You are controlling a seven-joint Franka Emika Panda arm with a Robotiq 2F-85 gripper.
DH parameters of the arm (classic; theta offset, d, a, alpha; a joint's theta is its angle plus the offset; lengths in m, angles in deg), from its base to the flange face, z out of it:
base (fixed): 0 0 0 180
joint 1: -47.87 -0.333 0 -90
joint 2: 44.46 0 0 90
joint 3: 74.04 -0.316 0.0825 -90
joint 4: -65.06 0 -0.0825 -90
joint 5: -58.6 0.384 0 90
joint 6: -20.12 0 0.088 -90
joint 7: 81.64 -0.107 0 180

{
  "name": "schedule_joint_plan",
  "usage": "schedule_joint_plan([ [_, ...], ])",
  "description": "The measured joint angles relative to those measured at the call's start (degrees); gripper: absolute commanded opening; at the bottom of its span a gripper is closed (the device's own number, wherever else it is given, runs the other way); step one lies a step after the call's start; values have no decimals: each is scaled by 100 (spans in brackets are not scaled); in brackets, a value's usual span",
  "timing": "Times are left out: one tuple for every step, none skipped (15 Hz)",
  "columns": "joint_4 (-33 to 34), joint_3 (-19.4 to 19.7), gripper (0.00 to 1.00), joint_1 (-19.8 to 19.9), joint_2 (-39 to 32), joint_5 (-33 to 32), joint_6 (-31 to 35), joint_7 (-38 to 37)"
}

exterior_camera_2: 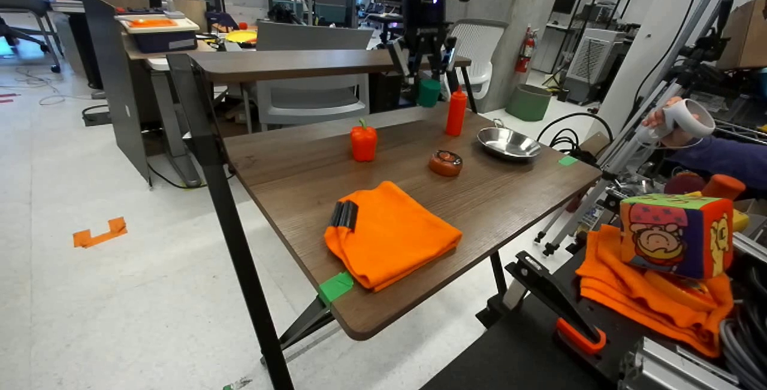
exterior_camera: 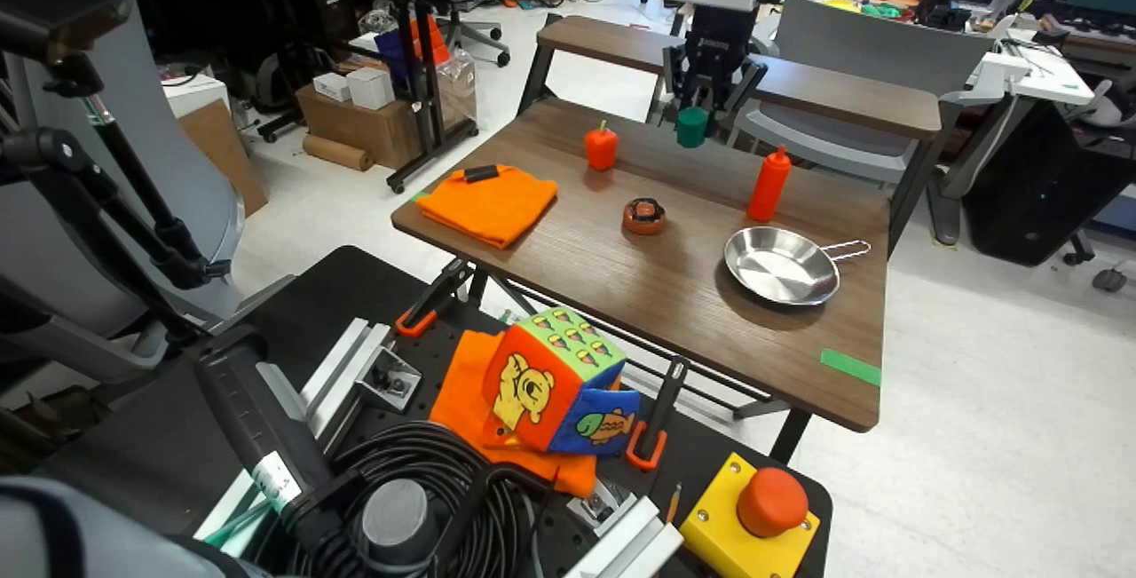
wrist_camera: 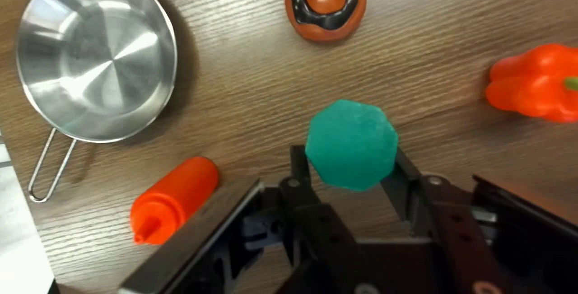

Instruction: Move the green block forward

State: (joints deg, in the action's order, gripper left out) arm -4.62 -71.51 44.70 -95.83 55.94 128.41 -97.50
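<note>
The green block (wrist_camera: 352, 142) is between the two fingers of my gripper (wrist_camera: 350, 161) in the wrist view. Both fingers touch its sides, and its flat, many-sided face points toward the camera. The block also shows in both exterior views (exterior_camera: 691, 128) (exterior_camera_2: 428, 93), hanging below the fingertips. It is held in the air above the far part of the brown table (exterior_camera: 568, 249), with its underside off the surface. My gripper (exterior_camera: 697, 101) is shut on it.
A red squeeze bottle (exterior_camera: 769, 184) and a steel pan (exterior_camera: 781, 265) stand near the gripper. A brown ring-shaped item (exterior_camera: 644, 216), an orange pepper (exterior_camera: 601, 148) and a folded orange cloth (exterior_camera: 493, 205) also lie on the table. A raised shelf (exterior_camera: 834, 94) runs along the far edge.
</note>
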Motion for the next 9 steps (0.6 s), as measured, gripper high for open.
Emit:
schedule_joint_plan([
  [251, 1, 19, -29, -240, 0, -11, -66],
  [500, 2, 19, -51, -474, 0, -38, -120],
  [744, 2, 19, -68, -703, 0, -84, -158],
  [986, 2, 19, -81, -922, 0, -151, -182],
  [1235, 2, 19, -90, -1138, 0, -239, -194],
  [1479, 2, 19, -97, -1335, 0, -357, -198],
  [1712, 2, 19, -100, -1515, 0, -479, -199],
  [1950, 2, 69, -100, -1690, 0, -624, -199],
  [2198, 1, 70, -100, -1861, 0, -786, -199],
])
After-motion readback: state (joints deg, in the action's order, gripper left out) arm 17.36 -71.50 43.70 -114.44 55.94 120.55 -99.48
